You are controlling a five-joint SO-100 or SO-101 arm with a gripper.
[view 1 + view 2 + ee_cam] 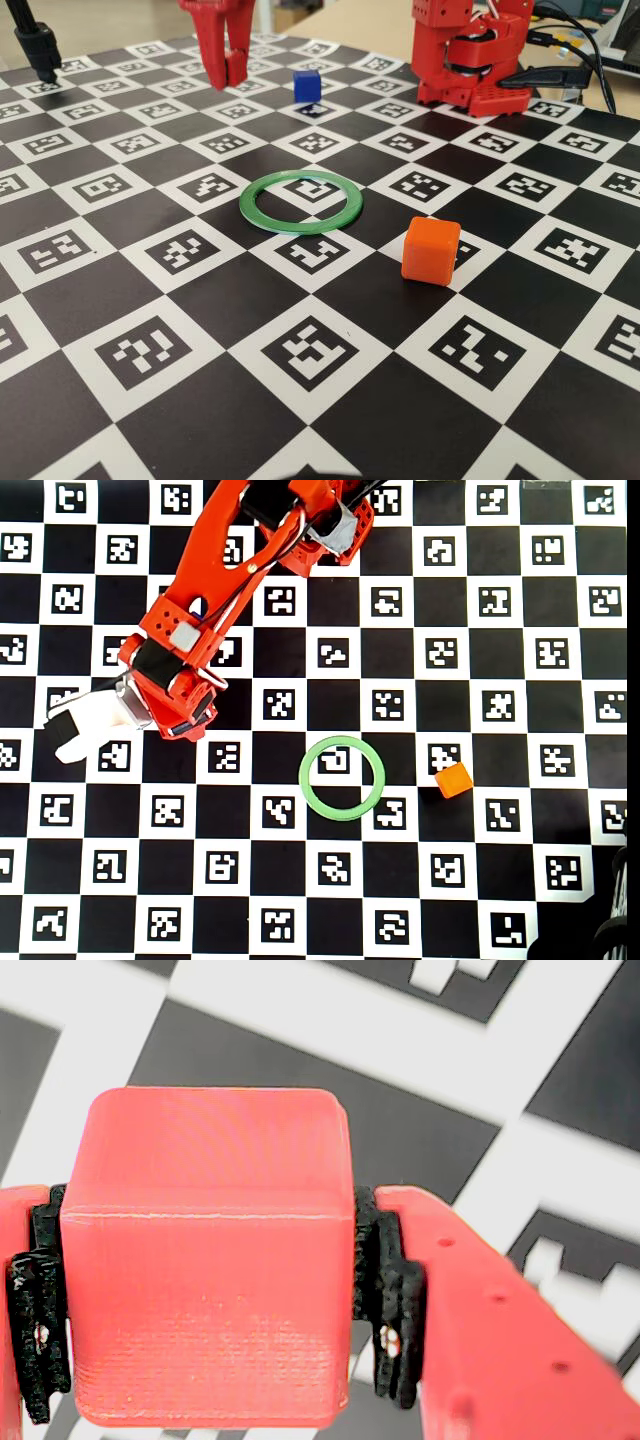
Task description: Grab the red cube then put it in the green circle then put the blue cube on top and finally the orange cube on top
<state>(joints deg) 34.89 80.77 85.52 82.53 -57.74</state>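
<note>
The small matte red plastic cube [205, 1260] sits clamped between the two fingers of the red two-finger gripper [210, 1300] in the wrist view, the black ribbed pads [385, 1310] pressed against its left and right faces, with the checkered marker board [300, 1030] blurred beyond it. In the fixed view the gripper [226, 75] hangs at the far left of the board, its fingers close together and pointing down; the red cube itself cannot be made out there.

The thin flat green plastic ring [303, 202] lies flat near the middle of the board [200, 300], and only the printed marker square shows inside it. The small bright-orange plastic cube [431, 250] rests on the board just to the right of the ring in the fixed view, apart from it. The small dark-blue plastic cube [306, 84] stands well beyond the ring, near the red arm base [470, 60]. In the overhead view the arm [215, 590] covers the blue cube, while the ring [342, 778] and orange cube [454, 779] lie side by side
</note>
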